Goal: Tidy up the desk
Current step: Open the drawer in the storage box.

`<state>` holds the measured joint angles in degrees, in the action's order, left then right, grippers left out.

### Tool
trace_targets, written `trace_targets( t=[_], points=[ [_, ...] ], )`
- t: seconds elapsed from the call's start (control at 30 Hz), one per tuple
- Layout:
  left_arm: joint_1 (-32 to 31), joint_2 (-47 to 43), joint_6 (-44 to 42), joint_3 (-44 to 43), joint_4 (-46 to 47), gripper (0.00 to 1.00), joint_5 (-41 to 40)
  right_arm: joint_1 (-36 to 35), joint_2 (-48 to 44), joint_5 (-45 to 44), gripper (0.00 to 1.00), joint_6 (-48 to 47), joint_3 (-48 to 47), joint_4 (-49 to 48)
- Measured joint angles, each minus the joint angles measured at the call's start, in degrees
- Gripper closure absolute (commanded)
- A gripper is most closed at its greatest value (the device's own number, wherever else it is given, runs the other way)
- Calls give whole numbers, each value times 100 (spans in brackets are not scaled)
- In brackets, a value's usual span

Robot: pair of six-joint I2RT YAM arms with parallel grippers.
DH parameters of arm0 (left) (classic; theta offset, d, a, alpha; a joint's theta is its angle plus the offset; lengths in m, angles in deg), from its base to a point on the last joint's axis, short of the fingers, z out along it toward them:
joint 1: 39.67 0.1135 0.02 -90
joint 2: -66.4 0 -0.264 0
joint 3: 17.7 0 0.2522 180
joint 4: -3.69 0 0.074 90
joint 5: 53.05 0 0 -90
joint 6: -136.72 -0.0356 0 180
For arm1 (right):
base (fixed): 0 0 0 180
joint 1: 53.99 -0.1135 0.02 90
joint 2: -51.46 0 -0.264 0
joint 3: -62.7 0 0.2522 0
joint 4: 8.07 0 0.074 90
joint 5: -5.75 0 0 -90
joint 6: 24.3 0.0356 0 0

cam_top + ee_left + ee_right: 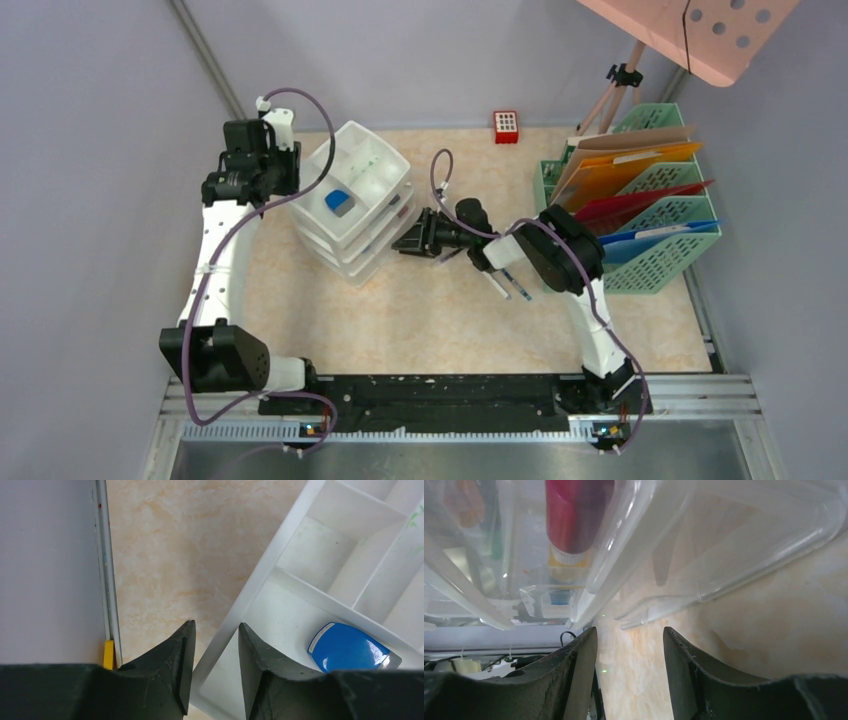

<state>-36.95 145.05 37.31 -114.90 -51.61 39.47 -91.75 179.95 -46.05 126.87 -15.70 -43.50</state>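
Top view: the desk (400,330) fills the middle of the frame, walled in grey, with a black rail (440,390) along its near edge. The surface is flat, beige and marble-mottled. A white drawer unit (365,165) is set toward the far left corner and a green file rack (660,250) at the right edge. Pens (510,285) lie loose mid-desk and a red block (506,126) sits at the far edge. The left gripper (290,175) is placed at the unit's left side, the right gripper (405,240) at its front.

Left wrist: the fingers (180,665) are set narrowly apart astride the top tray's rim (260,580). Whether the rim is actually pinched cannot be told. A blue object (347,647) lies in the tray.

Right wrist: the fingers (579,670) are held well apart and nothing is gripped. The clear drawer's lip (664,610) lies just ahead of the tips. A red tube (574,515) is seen inside the drawer.

Judgement: the lip is probably to be taken next while the unit is steadied. The lip should be centred between the fingers before closing. Motion is best kept straight along the drawer's run. The rim hold should be confirmed first, else the whole stack may be dragged across the desk.
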Motion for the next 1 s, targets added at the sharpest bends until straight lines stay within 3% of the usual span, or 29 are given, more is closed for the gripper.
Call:
trace_targets(
  t=[1.0],
  points=[
    [26, 2, 50, 0, 0, 61, 107, 4, 970, 507, 60, 1001, -507, -2022]
  ],
)
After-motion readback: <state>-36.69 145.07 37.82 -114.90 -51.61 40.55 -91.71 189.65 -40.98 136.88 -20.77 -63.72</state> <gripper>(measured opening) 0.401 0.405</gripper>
